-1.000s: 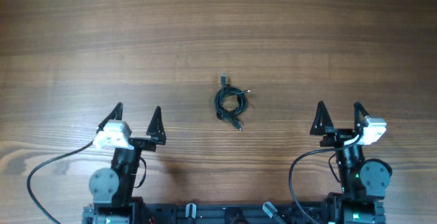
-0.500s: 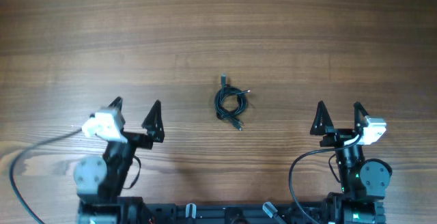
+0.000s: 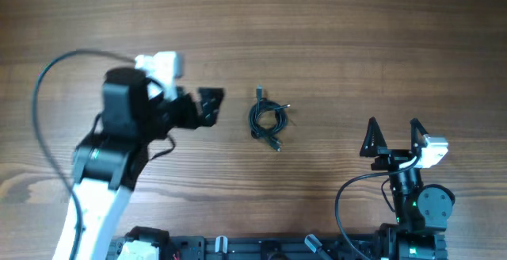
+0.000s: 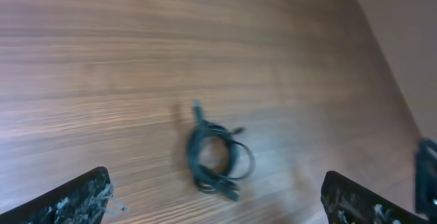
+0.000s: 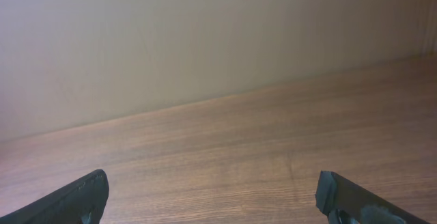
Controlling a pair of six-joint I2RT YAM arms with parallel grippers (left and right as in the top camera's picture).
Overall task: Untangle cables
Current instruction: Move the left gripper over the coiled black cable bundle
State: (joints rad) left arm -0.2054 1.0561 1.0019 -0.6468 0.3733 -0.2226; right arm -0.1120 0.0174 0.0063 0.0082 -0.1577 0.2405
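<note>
The step in hand looks like the approach: nothing is gripped yet, and the cables lie as one small coiled bundle near the middle of the counter, with one plug end sticking out toward 12 o'clock and another toward 5 o'clock. The left hand hangs near the bundle at its 9 o'clock, apart from it, fingers spread wide and holding nothing; its wrist view shows the coil lying ahead between the two fingertips. The right hand sits well apart at about 4 o'clock of the bundle, also spread and empty, its own camera seeing only bare wood and wall. The next move probably calls for the left hand to drop onto one edge of the coil or a free plug end and pinch it, with the right hand coming in to take another strand so the loops can be drawn apart. Compared with a second ago, the left arm has swung up from its parked spot at the bundle's 8 o'clock and turned toward the coil; the right hand and the cables have not shifted.
</note>
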